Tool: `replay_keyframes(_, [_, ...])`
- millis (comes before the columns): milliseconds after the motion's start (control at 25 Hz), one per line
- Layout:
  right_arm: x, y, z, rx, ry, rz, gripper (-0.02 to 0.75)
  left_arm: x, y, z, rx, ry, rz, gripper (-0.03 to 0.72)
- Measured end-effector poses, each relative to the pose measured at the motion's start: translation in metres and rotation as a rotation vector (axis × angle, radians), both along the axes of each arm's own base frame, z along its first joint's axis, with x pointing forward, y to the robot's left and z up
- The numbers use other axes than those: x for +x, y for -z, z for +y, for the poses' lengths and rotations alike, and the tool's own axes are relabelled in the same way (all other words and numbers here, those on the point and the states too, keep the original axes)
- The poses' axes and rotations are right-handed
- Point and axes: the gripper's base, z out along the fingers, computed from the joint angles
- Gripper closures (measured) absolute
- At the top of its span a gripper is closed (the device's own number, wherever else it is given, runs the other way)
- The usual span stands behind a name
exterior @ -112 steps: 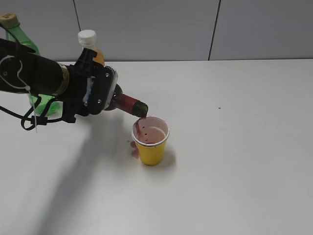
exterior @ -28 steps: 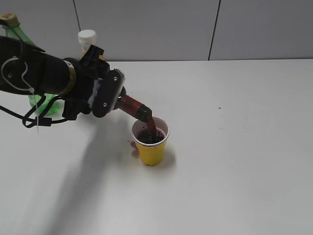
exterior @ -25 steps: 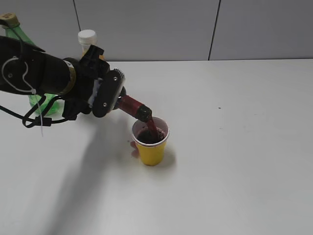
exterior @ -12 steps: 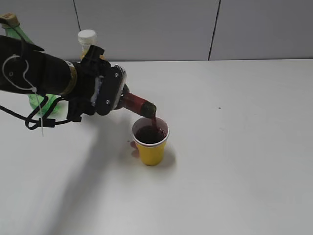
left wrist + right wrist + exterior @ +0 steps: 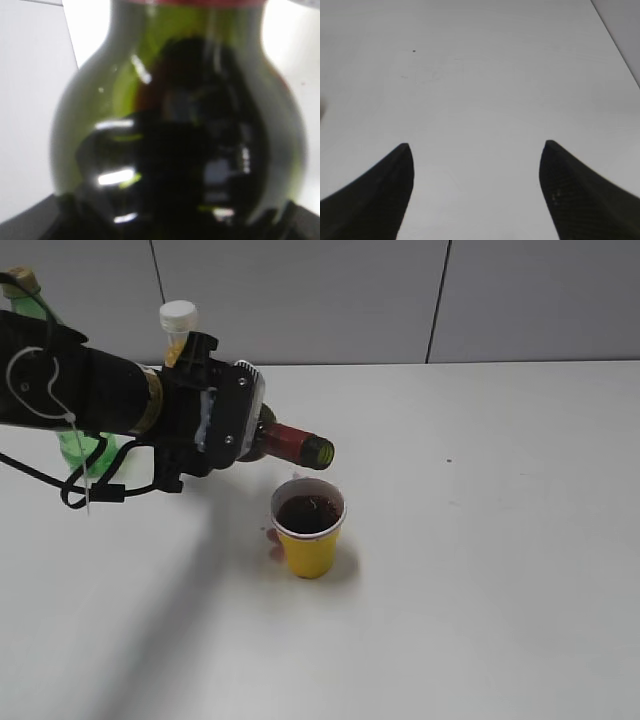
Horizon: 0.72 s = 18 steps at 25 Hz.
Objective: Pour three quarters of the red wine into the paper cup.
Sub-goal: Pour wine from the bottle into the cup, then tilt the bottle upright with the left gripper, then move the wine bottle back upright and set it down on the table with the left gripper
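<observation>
A: Where is the wine bottle (image 5: 290,443) and which way does it point?

B: It is held in the air over the white table (image 5: 480,540), lying close to level. Its long axis runs left to right in the exterior view, the open mouth toward the right and slightly toward the camera, above and just behind the paper cup (image 5: 309,531). Mouth and cup rim are apart.

A: And the red wine (image 5: 308,514)?

B: Dark, nearly black liquid fills much of the yellow cup. The left wrist view shows the green glass shoulder of the bottle, with dark liquid low in the body and a strip of red foil at the neck.

A: Any label or writing?

B: None can be read; the body is hidden inside the gripper.

A: What holds it?

B: The left gripper (image 5: 225,427), clamped around the bottle's body. The right gripper (image 5: 476,187) hangs over bare table with its two dark fingers spread wide, holding nothing.

A: What else stands there?

B: Behind the left arm, an orange juice bottle (image 5: 180,328) with a white cap and a green plastic bottle (image 5: 60,380). A small reddish stain (image 5: 271,536) lies on the table just left of the cup.
</observation>
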Motion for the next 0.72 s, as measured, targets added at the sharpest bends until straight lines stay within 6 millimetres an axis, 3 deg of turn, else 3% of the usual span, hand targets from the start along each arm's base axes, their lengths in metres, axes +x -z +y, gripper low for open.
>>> replay_keyframes(360, [0.0, 0.0, 0.0, 0.0, 0.0, 0.0, 0.146, -0.0002, -0.0009, -0.0019, -0.064, -0.03, 0.023, 0.143])
replay_keyframes(720, [0.0, 0.0, 0.0, 0.0, 0.0, 0.0, 0.146, 0.0026, -0.0099, -0.0071, -0.452, -0.193, 0.156, 0.143])
